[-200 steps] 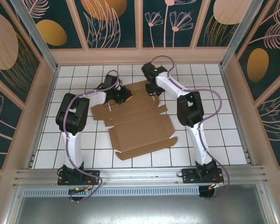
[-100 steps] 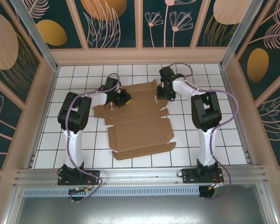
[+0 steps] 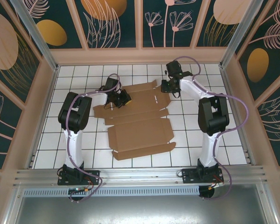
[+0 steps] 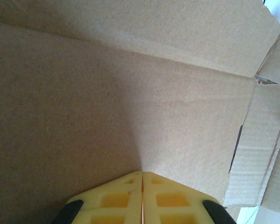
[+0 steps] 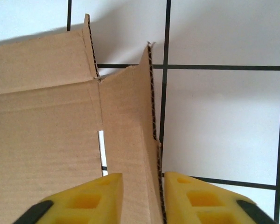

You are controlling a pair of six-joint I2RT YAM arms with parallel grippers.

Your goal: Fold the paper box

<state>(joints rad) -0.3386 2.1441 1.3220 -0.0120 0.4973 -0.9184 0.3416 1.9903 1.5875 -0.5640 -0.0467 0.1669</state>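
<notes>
Your left gripper (image 4: 142,174), jaws pressed together, sits at the far-left panel of the paper box (image 3: 139,133), which lies unfolded between both arms. It looks light, stiff across panels, weak at creases. Your right gripper (image 5: 142,176), jaws spread, straddles the far-right flap (image 5: 128,121); pinch there, near its crease.

From above, the left gripper (image 3: 125,97) hides the far-left corner of the paper box (image 3: 140,130), and its jaws are too small to read. In the left wrist view the cardboard runs past the top and left edges. In the right wrist view a raised flap runs off the bottom edge between the jaws of the right gripper (image 5: 141,179); contact cannot be told.
</notes>
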